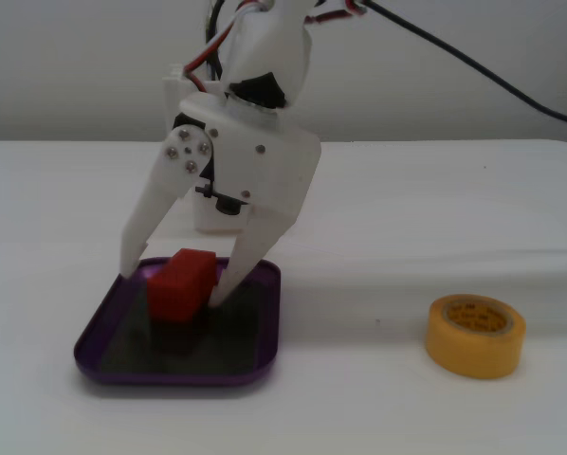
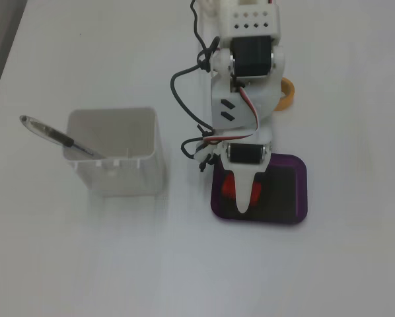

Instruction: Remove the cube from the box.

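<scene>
On the white table [image 1: 435, 218], the cube [image 1: 181, 282] is straddled inside the box [image 1: 255, 365] by the wide-spread gripper [image 1: 173, 290].

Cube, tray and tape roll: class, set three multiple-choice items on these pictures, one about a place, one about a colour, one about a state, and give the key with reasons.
1. Where is the cube?
A. Inside the tray
B. On the bare table beside the tape roll
C. In the white container

2. What colour is the tape roll?
A. Blue
B. Yellow
C. Green

3. How do the jaws of the gripper stand?
A. Shut tight with nothing between them
B. High above the table, far from the tray
C. Spread, one on each side of the cube

Key: 1 A, the red cube sits within the purple rim in both fixed views. 2 B, the roll on the table is plainly yellow. 3 C, one white jaw reaches down left of the cube, the other right of it.
</scene>
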Controlling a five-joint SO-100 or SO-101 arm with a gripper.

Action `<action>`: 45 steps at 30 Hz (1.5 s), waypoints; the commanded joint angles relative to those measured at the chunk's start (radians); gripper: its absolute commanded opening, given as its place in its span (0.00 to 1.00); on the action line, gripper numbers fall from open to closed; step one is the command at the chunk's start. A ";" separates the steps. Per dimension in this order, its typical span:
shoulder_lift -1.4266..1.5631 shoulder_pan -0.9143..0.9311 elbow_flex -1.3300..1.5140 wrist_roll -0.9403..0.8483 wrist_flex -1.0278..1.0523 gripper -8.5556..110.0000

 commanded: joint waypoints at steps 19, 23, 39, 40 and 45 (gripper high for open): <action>0.005 0.008 -0.020 -0.008 0.009 0.07; 0.032 0.003 -0.034 0.005 0.034 0.07; 0.635 -0.057 -0.190 -0.009 0.634 0.07; 0.666 -0.057 -0.156 -0.029 0.652 0.07; 0.805 -0.026 0.176 -0.147 0.603 0.07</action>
